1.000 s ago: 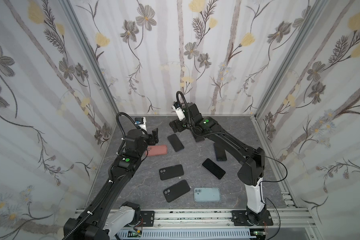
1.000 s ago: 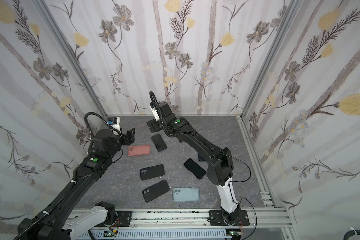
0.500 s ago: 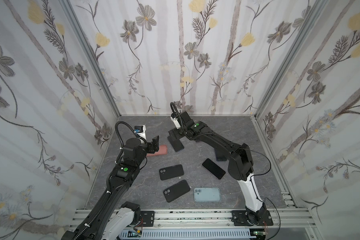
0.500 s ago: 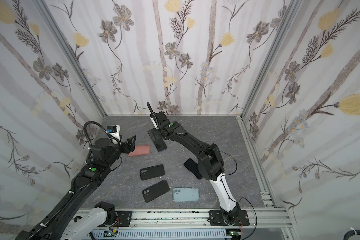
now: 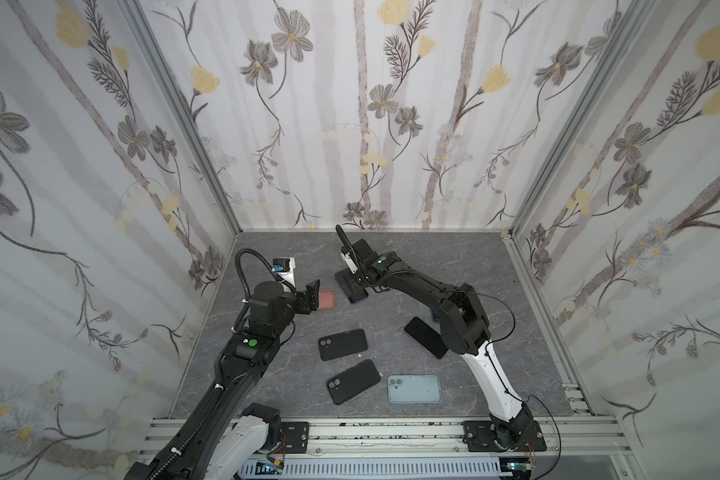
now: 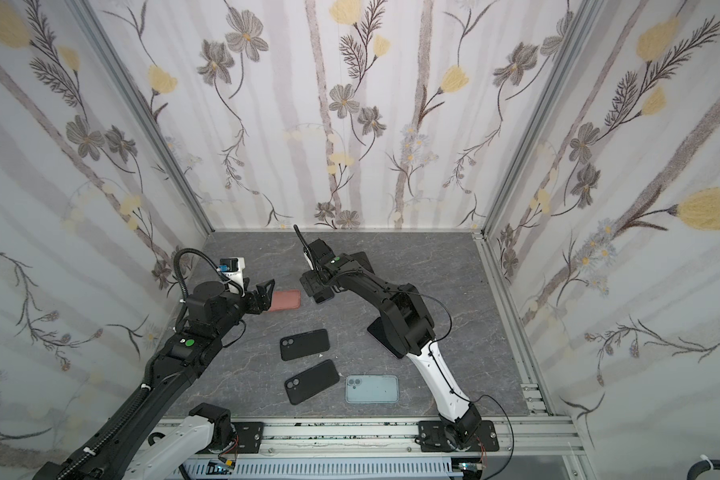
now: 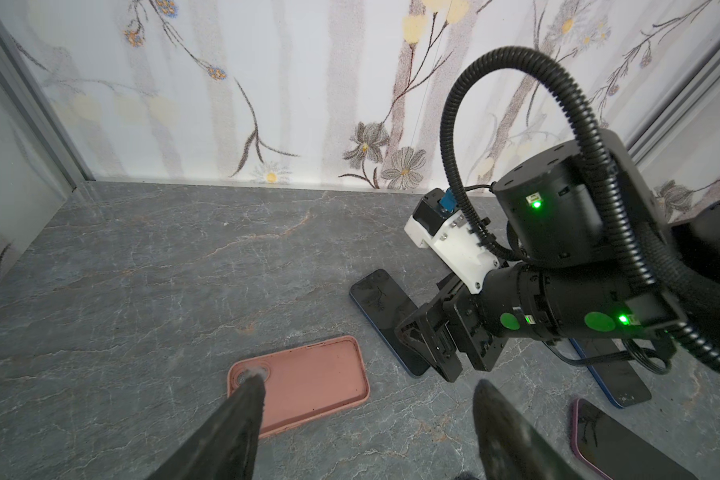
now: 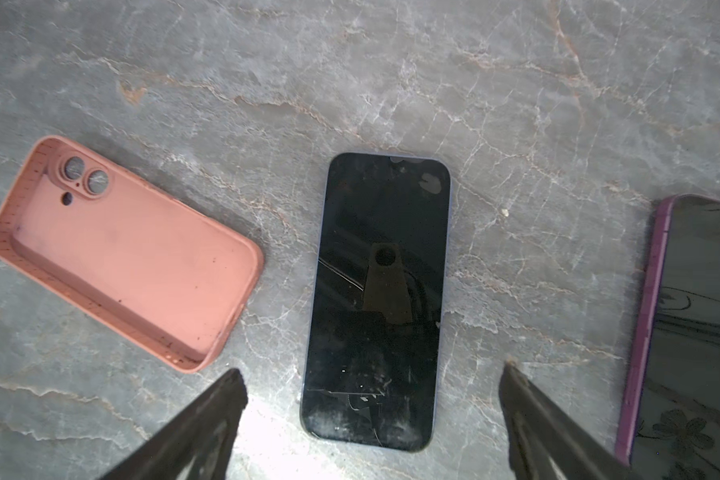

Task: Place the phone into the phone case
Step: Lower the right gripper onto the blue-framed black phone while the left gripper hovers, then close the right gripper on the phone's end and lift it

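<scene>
A pink phone case (image 5: 327, 298) (image 6: 286, 300) lies hollow side up at the back left of the grey floor. Just to its right lies the phone (image 8: 377, 299) (image 7: 385, 316), black screen up with a blue edge. My right gripper (image 8: 373, 371) (image 5: 350, 286) hangs open over the phone's near end, one finger on each side and neither touching it. My left gripper (image 7: 368, 384) (image 5: 312, 293) is open beside the case (image 7: 304, 382). One of its fingertips (image 7: 252, 384) overlaps the case's camera cutout in the left wrist view. The case (image 8: 121, 253) is empty.
Two black cases (image 5: 342, 344) (image 5: 353, 381) and a pale blue-grey one (image 5: 414, 388) lie toward the front. A dark phone (image 5: 425, 337) lies by the right arm. A purple-edged phone (image 8: 691, 332) lies close beside the phone, and another blue-edged phone (image 7: 616, 382) under the right arm.
My right gripper has come forward from the back wall and down over the phone. My left gripper has dropped toward the pink case. Both stayed open.
</scene>
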### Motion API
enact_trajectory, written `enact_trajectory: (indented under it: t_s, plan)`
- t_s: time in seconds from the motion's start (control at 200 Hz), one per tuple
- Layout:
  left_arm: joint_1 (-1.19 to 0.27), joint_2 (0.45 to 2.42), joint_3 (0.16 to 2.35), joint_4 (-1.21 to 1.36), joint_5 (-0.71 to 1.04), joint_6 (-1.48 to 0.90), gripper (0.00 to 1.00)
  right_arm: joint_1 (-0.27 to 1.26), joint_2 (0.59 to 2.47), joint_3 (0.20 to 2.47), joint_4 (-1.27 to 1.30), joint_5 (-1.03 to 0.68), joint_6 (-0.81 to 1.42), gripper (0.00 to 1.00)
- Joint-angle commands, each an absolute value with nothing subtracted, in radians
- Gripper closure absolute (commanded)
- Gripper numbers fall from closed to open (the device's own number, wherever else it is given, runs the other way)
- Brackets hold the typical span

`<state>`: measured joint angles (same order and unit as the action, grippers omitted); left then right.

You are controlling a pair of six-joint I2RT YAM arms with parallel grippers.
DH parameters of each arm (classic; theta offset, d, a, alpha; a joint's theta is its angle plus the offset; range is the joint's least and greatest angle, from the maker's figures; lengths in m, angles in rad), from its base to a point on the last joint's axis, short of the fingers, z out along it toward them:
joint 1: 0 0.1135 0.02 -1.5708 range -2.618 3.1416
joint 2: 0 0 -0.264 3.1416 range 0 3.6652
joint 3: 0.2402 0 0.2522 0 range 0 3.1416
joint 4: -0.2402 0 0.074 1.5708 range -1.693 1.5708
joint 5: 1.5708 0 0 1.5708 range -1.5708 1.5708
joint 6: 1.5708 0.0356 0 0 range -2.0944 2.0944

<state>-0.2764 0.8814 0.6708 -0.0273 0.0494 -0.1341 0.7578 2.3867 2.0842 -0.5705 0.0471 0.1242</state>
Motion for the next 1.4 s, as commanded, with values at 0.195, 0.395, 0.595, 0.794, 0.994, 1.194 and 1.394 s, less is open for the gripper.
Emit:
enact_trajectory:
  t_s: [0.195, 0.395, 0.595, 0.794, 0.994, 1.194, 1.394]
  plan:
    - [-0.283, 0.869, 0.645, -0.015, 0.052, -0.11, 0.22, 0.757, 2.457, 2.125, -0.595, 0.044, 0.141, 0.04]
    - [-0.285, 0.858, 0.638, -0.017, 0.044, -0.1, 0.22, 0.756, 2.486, 2.148, -0.62, 0.052, 0.14, 0.05]
    - [-0.288, 0.844, 0.627, -0.018, 0.041, -0.096, 0.22, 0.76, 2.507, 2.155, -0.628, 0.058, 0.144, 0.06]
    - [-0.289, 0.834, 0.617, -0.009, 0.038, -0.09, 0.22, 0.76, 2.544, 2.201, -0.676, 0.074, 0.14, 0.12]
    - [-0.291, 0.818, 0.62, -0.019, 0.028, -0.082, 0.22, 0.758, 2.55, 2.204, -0.695, 0.055, 0.15, 0.24]
    - [-0.29, 0.807, 0.619, -0.026, 0.018, -0.078, 0.22, 0.755, 2.548, 2.204, -0.7, 0.052, 0.168, 0.32]
    - [-0.29, 0.808, 0.635, -0.035, 0.006, -0.072, 0.21, 0.75, 2.533, 2.204, -0.705, 0.086, 0.172, 0.38]
